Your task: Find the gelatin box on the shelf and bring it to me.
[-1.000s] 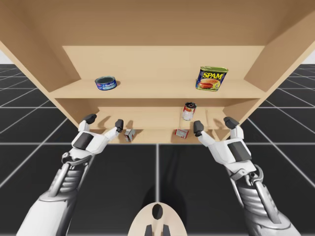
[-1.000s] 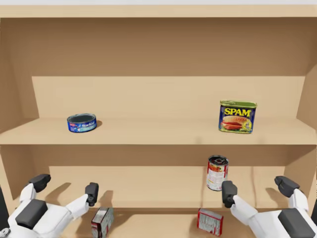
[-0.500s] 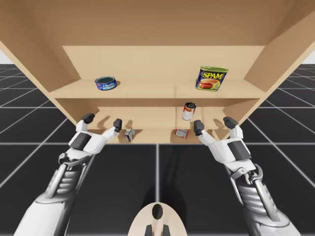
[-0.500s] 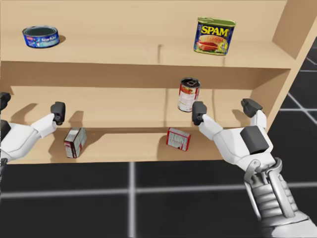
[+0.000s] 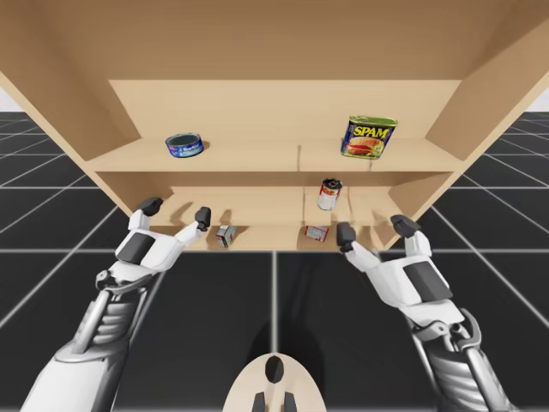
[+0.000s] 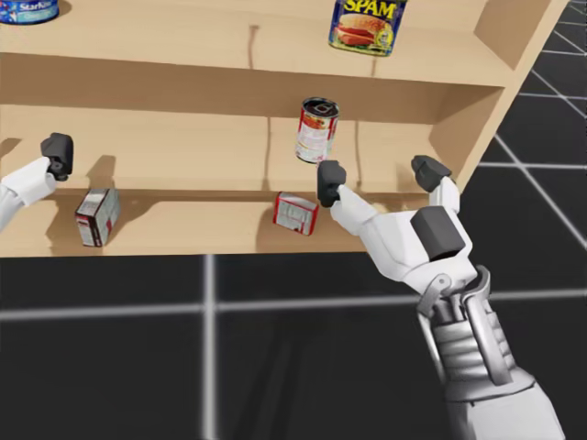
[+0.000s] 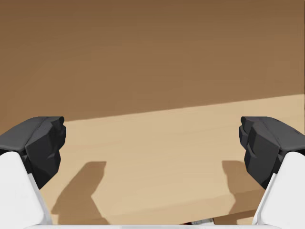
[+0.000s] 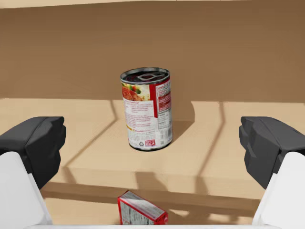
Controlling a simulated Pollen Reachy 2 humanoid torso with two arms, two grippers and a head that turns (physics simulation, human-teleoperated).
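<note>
Right end effector [image 8: 151, 143], fingers spread, faces an upright red can [image 8: 147, 109]; a red box [image 8: 142, 213] lies below it.

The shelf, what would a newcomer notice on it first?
The wooden shelf holds a blue-and-yellow rectangular tin at the right of its upper board and a flat blue can at the left. A red-and-white can stands upright on the middle board, ahead of the open right tool. On the bottom board, a red box sits near that tool and a second red box near the open left tool.
</note>
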